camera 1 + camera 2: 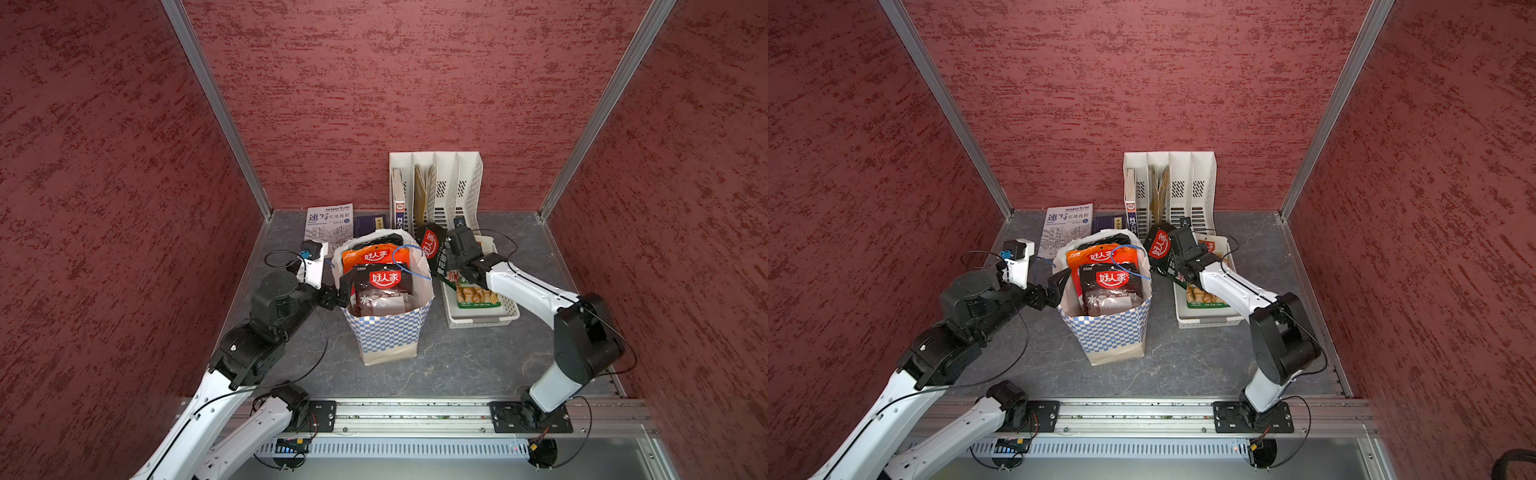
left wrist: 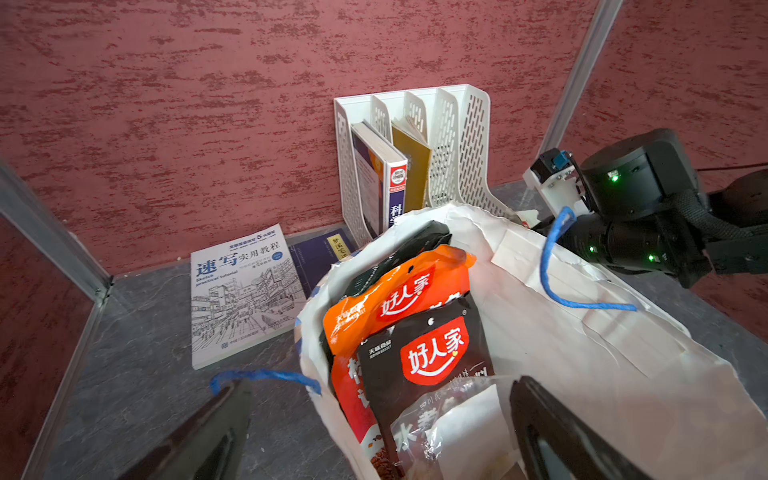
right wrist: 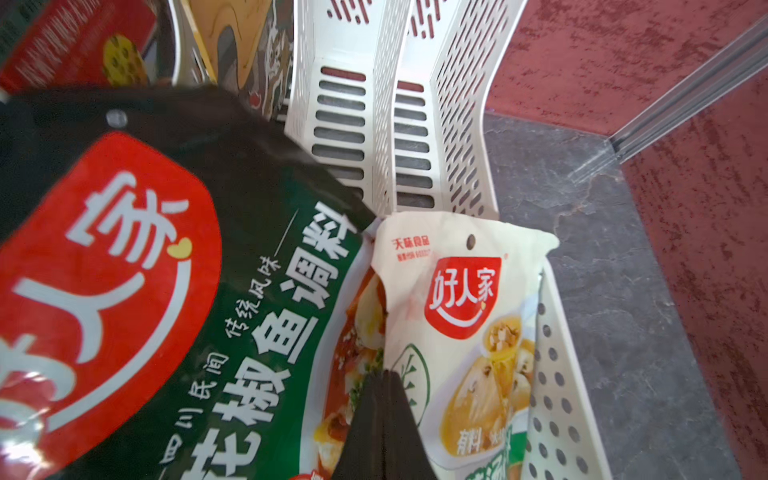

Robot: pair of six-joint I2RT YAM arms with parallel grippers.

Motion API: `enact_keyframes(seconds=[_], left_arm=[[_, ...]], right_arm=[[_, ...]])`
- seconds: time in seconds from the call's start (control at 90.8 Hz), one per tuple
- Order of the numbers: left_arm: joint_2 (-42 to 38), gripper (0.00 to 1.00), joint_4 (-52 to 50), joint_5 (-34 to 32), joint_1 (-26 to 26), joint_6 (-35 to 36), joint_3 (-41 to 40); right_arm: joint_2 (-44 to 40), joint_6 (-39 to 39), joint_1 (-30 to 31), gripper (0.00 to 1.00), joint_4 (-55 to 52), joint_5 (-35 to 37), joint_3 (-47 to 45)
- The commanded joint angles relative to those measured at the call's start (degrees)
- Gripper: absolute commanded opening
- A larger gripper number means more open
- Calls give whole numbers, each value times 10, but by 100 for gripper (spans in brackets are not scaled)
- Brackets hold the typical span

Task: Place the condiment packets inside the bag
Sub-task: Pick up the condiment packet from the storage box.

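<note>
The white bag (image 1: pixel 386 332) with a blue checkered band stands upright mid-table, and it shows in both top views (image 1: pixel 1108 332). An orange packet (image 1: pixel 365 255) and a black packet (image 1: pixel 384 282) stick up inside it. My left gripper (image 1: pixel 337 292) is open at the bag's left rim (image 2: pixel 582 332), with one finger outside and one inside. My right gripper (image 1: pixel 448 255) is shut on the edge of a black-and-green packet (image 3: pixel 166 249), which hangs tilted above the white basket (image 1: pixel 482 320). A white packet (image 3: pixel 469 316) lies in that basket.
A white file rack (image 1: pixel 436 187) holding books stands at the back wall behind the basket. A sketching book (image 1: pixel 328 226) and a dark blue book (image 1: pixel 370 222) lie flat behind the bag. Red walls close in three sides.
</note>
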Motion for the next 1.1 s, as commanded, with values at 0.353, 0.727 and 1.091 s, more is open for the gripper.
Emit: enact_keyframes(seconds=[0.353,0.727,1.091], left_arm=[[163,100,115,-25,-245,142,97],[183,100,195,191,-170,48,96],[201,100,436,452,-162,-39,40]], right_arm=[[-370,-56,-4,0,27,-178,-58],[-489,-201,-5,0,-124,-567,91],[-548,-196,-4,0,-91,-769,109]])
